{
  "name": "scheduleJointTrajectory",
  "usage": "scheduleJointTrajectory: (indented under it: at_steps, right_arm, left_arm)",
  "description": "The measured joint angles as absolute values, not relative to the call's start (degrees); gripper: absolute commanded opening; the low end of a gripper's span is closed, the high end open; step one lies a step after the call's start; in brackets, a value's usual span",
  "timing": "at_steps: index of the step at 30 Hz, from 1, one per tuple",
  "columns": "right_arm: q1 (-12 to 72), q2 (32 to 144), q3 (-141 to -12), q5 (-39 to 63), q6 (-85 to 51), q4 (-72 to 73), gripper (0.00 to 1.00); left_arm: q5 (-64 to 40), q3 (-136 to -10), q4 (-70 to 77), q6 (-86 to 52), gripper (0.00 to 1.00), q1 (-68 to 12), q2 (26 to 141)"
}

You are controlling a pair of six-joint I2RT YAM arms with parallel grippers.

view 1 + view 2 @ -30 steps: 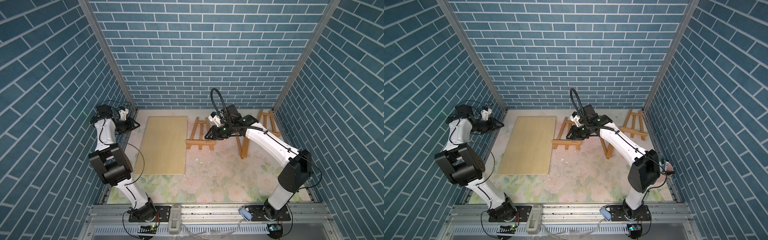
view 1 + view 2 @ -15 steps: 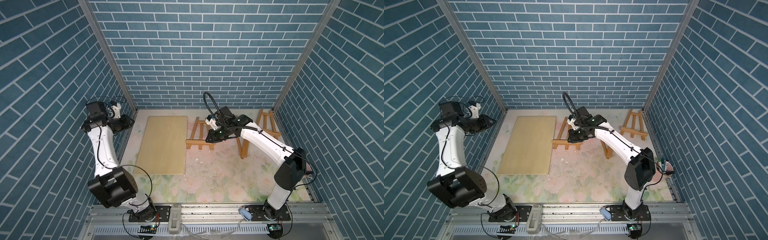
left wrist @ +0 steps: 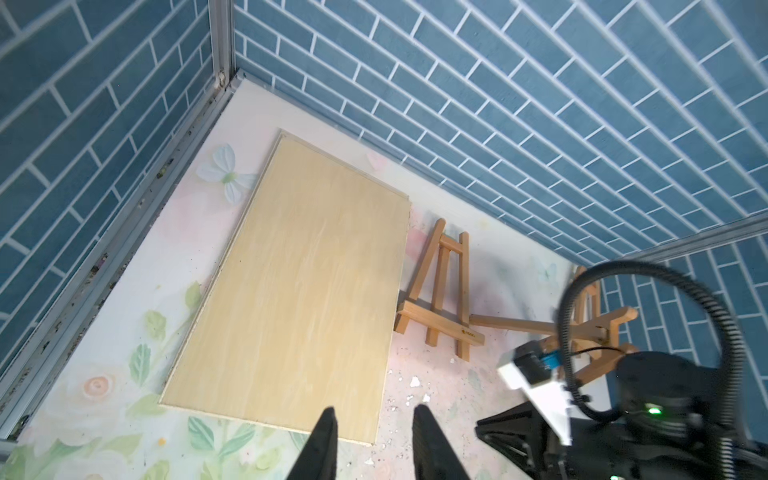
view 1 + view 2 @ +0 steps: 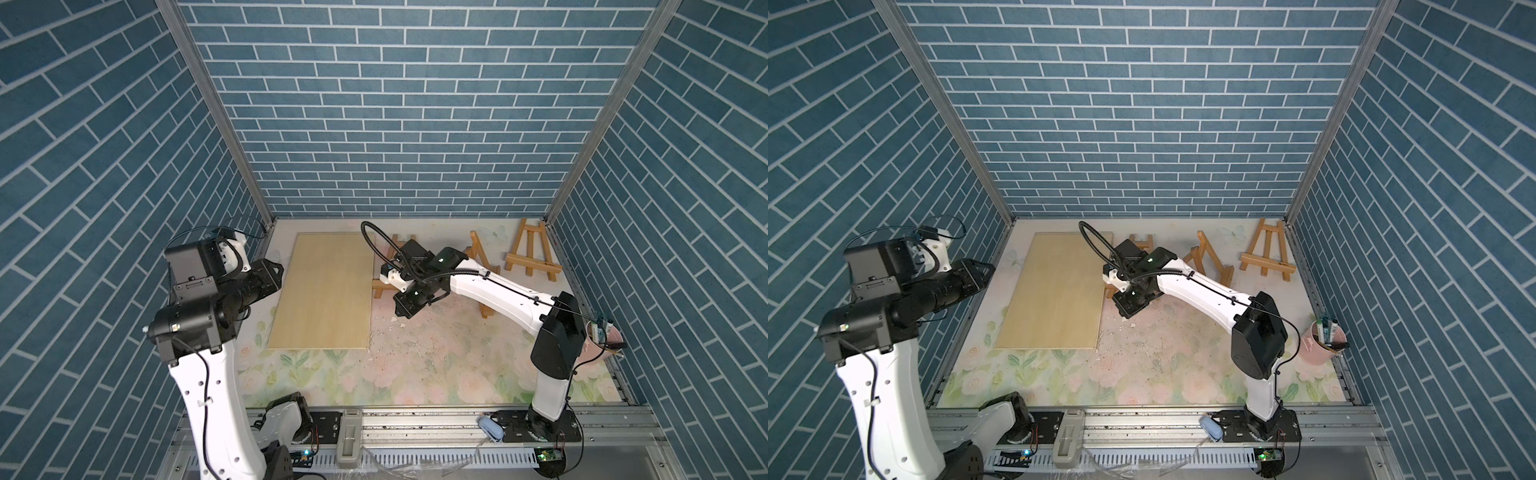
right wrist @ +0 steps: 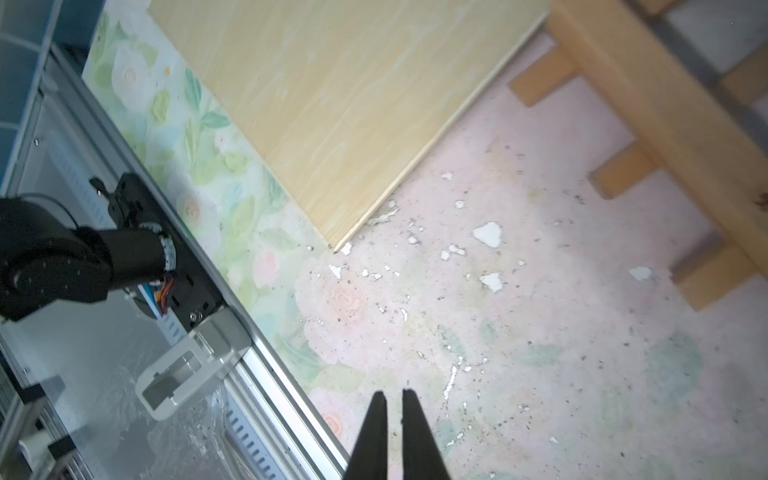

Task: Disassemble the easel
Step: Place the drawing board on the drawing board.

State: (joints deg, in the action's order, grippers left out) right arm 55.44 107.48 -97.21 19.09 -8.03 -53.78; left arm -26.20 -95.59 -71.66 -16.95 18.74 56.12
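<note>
**A:** Where is there room to move?

**B:** The front middle of the flowered mat (image 4: 415,365) is bare apart from white flakes (image 5: 488,232). The wooden board (image 4: 328,291) lies flat at the far left. Its long edge is just beside the first easel (image 3: 440,291); I cannot tell if they touch. A second easel (image 4: 478,253) sits tipped up in the middle. A third easel (image 4: 530,255) lies flat, close to the right rail.

**A:** And the tools?

**B:** The right gripper (image 5: 393,394) hangs low over the mat, near the first easel's shelf but apart from it. Its tips are drawn to a slit with nothing between them. The left gripper (image 3: 374,409) is raised by the left wall, with a moderate gap, and it is empty.

**A:** Does any camera catch something the rest miss?

**B:** In both top views the right arm covers most of the first easel. The left wrist view shows it whole, lying flat. A pink cup (image 4: 1323,345) of pens at the right edge shows in a top view, and neither wrist view has it.

**A:** Any writing?

**B:** There is a small dark stamp (image 3: 469,332) on the first easel's shelf, too small to read.
</note>
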Motion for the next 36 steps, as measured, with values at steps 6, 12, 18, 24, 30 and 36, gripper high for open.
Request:
scheduleJointTrajectory:
  at_steps: [6, 12, 18, 24, 30, 36]
  right_arm:
    - [62.83, 112.42, -98.21, 21.54, -3.99, -52.75, 0.07]
    - [70.08, 120.88, -106.0, 21.5, -3.09, -52.4, 0.06]
    - [75.61, 133.84, -123.31, 19.88, -4.23, -54.59, 0.04]
    - [77.71, 146.32, -137.88, 16.4, -7.31, -58.19, 0.03]
    - [77.76, 151.57, -141.99, 13.3, -10.22, -59.29, 0.04]
    - [77.95, 151.74, -142.5, 9.52, -11.75, -59.0, 0.03]
  left_arm:
    - [-29.36, -110.85, -75.77, -21.89, 0.32, 18.65, 55.57]
    - [-34.04, -112.73, -76.31, -25.19, 0.32, 18.55, 56.01]
    - [-39.79, -113.45, -76.03, -27.4, 0.32, 18.5, 59.11]
    - [-44.27, -113.95, -75.44, -28.1, 0.32, 18.48, 59.16]
    - [-47.88, -110.04, -72.47, -29.87, 0.32, 18.31, 55.68]
    - [-49.43, -106.78, -70.59, -30.98, 0.32, 17.63, 54.63]
